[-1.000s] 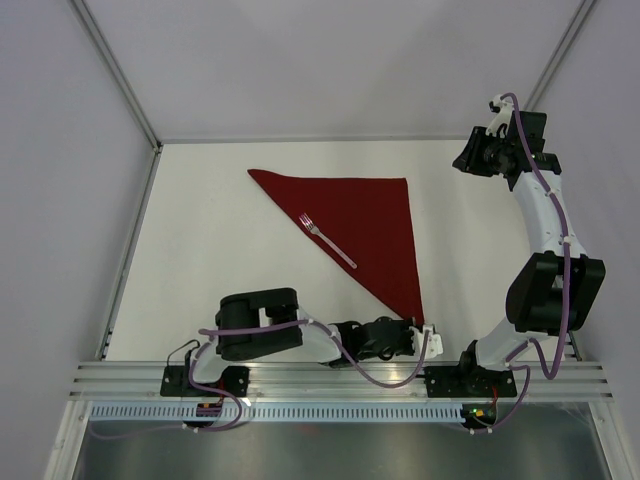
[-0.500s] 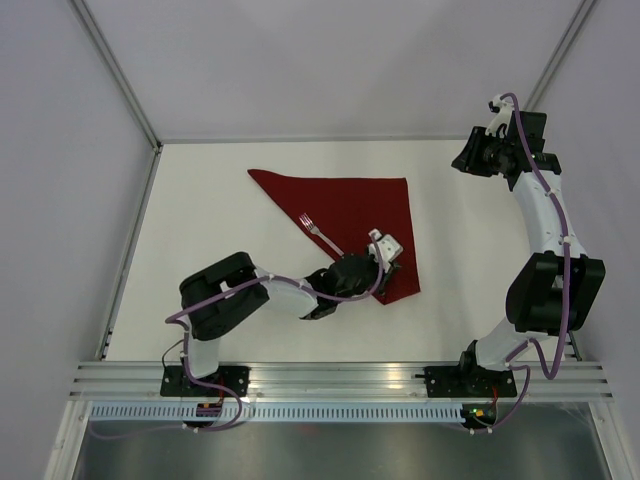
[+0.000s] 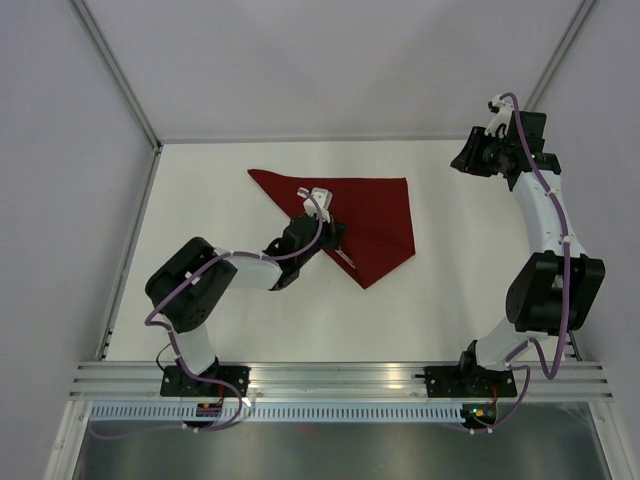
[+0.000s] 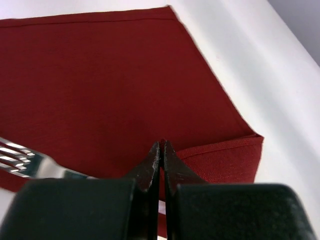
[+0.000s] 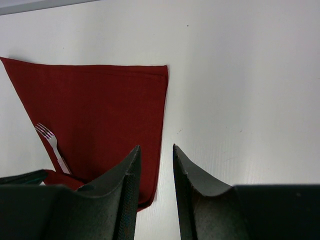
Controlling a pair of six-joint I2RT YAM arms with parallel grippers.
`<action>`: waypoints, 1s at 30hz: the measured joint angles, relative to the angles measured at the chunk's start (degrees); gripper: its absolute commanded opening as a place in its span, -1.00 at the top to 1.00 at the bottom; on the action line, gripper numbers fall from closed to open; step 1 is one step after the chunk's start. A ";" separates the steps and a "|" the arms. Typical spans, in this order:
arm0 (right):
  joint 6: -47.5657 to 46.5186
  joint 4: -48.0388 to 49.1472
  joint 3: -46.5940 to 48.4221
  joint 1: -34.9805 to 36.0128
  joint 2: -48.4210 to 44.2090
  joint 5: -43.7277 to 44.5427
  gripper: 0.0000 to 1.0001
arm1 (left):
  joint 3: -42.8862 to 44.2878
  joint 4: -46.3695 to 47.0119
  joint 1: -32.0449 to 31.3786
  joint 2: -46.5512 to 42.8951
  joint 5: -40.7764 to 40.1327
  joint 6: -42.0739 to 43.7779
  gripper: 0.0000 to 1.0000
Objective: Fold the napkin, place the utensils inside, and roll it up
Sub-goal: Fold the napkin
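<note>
Napkin (image 3: 378, 215): maroon, centre of counter (image 3: 200, 200). Its lower corner, by the arm bases a second ago, is now drawn up-left over the fork (image 3: 344, 259). Left claw (image 3: 322, 199): pinched on that corner. Right claw (image 5: 156, 148): apart, idle. Wrapping apparently begun.

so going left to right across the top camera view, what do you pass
left arm's elbow → left gripper → bare right part of the napkin → right gripper; fork left out, it overlaps the left gripper
</note>
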 measured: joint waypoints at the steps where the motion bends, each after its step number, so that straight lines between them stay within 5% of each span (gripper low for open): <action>1: 0.00 0.00 0.00 0.00 0.04 0.00 0.26 | -0.09 -0.42 1.31 0.00 0.00 -0.70 0.95; 30: -0.04 -0.26 0.00 1.46 1.29 0.04 0.26 | 1.55 -3.89 15.17 0.20 2.27 -6.25 0.95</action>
